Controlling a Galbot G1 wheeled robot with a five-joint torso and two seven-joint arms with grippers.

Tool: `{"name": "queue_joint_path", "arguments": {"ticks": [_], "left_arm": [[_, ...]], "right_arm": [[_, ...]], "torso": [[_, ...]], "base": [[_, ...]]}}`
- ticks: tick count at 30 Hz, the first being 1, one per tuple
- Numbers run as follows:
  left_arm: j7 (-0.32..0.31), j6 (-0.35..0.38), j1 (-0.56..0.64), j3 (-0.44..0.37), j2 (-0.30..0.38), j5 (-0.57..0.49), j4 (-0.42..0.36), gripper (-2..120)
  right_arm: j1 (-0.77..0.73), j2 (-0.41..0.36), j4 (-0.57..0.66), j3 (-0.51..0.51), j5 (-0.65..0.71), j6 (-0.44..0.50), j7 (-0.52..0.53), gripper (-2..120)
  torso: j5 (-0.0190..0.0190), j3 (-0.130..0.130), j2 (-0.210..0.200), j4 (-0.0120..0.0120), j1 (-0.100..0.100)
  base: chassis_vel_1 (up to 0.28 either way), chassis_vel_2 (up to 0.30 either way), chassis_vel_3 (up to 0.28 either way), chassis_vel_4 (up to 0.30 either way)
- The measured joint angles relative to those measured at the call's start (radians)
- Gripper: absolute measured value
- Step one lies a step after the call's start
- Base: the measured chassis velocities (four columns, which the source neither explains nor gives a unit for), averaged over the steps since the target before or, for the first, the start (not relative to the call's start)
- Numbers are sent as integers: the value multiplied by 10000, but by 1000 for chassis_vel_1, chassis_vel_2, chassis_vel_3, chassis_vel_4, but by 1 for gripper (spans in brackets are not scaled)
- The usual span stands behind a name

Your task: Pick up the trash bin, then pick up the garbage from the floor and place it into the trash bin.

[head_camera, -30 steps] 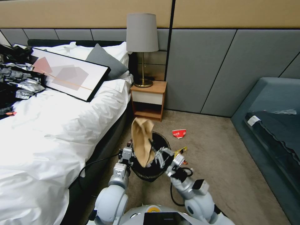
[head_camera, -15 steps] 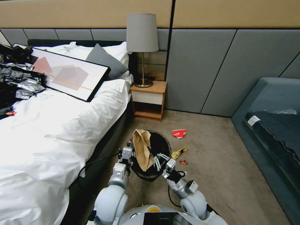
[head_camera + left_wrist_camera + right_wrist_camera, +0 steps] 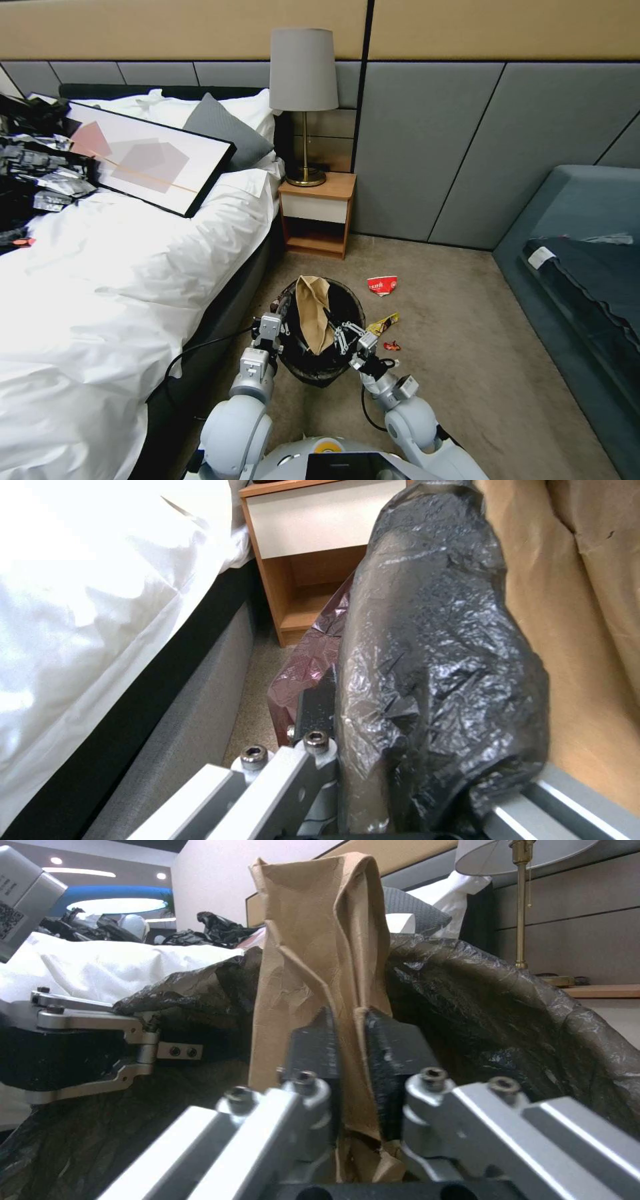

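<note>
Right pincer starting to open on the crumpled brown paper, lower end down inside the trash bin, top poking above the rim. Left pincer gripping the bin's bag-covered rim by the bed. Probably light and floppy stuff, best pinched on a fold. Red-and-white cup and yellow wrapper lying on the floor just beside the bin.

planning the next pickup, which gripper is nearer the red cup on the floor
Right. The right gripper, starting to open on the brown paper over the bin, is nearer the red cup; the left gripper grips the bin's left rim.
</note>
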Motion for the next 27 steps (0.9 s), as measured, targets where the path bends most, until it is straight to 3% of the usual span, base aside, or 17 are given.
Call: {"name": "queue_joint_path", "arguments": {"ticks": [6,9,14,16,18,20,27], "left_arm": [[-1,0,0,-19,10,-4,0,1],[1,1,-1,-20,6,-7,0,1],[3,0,-18,-20,-16,-10,1,1],[6,0,-27,-16,-11,-16,5,1],[6,0,-27,-16,-6,-17,5,1],[6,0,-31,-20,11,-25,5,1],[7,3,-66,-25,52,-48,28,1]], "right_arm": [[15,29,0,0,-52,-6,11,34],[-23,43,69,5,-72,-12,18,48],[-83,58,118,-14,-67,-33,46,61],[-117,52,149,-17,-93,-37,52,74],[-119,47,172,-17,-95,-38,53,76],[-117,29,247,-12,-110,-51,53,87],[-262,2,887,109,-336,-45,53,107]], "torso": [[0,0,0,1,0],[0,0,0,0,0],[0,0,0,1,0],[0,0,0,0,0],[0,0,0,0,0],[0,0,0,1,0],[1,0,0,1,0]], "base": [[0,0,0,0],[0,0,0,0],[0,0,0,0],[0,0,0,0],[0,0,0,0],[0,0,0,0],[0,0,0,0]]}}
